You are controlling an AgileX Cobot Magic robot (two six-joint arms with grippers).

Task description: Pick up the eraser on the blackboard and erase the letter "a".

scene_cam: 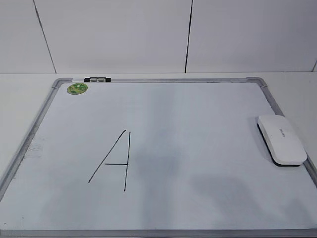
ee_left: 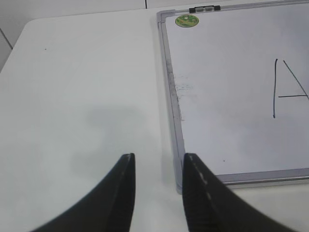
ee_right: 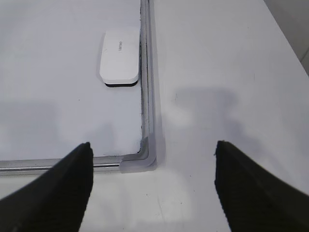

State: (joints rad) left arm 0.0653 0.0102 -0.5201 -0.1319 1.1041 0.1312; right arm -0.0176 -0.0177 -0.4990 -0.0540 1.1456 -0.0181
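Right wrist view, nearest: my right gripper (ee_right: 153,186) hangs with its dark jaws spread wide and nothing between them, above the rounded near corner of the large white dry-erase blackboard with its grey metal frame (ee_right: 147,116).
Left wrist view, nearest: my left gripper (ee_left: 157,191) has its two black fingers parted by a narrow gap, holding nothing, over bare table beside the board's left rail.
Eraser: the white rounded-rectangular plastic eraser with a dark underside and small grey lettering (ee_right: 119,57) lies flat on the board, its long side against the right rail, farther from me than the corner.
Step in hand: I judge it is the reach and pick-up, best done by the right gripper, which is the closer one.
How to grip: I should go forward and a little left, come down from above, and close across the short width; the frame crowds the right-hand jaw, so it must slip in between rail and block.
Mark, mid-board: one tall angular black marker "A" (scene_cam: 114,159) is the only letter I see; no small cursive one shows.
Far corner: small green oval sticker (scene_cam: 77,89) and a dark clip on the top rail (scene_cam: 96,79).
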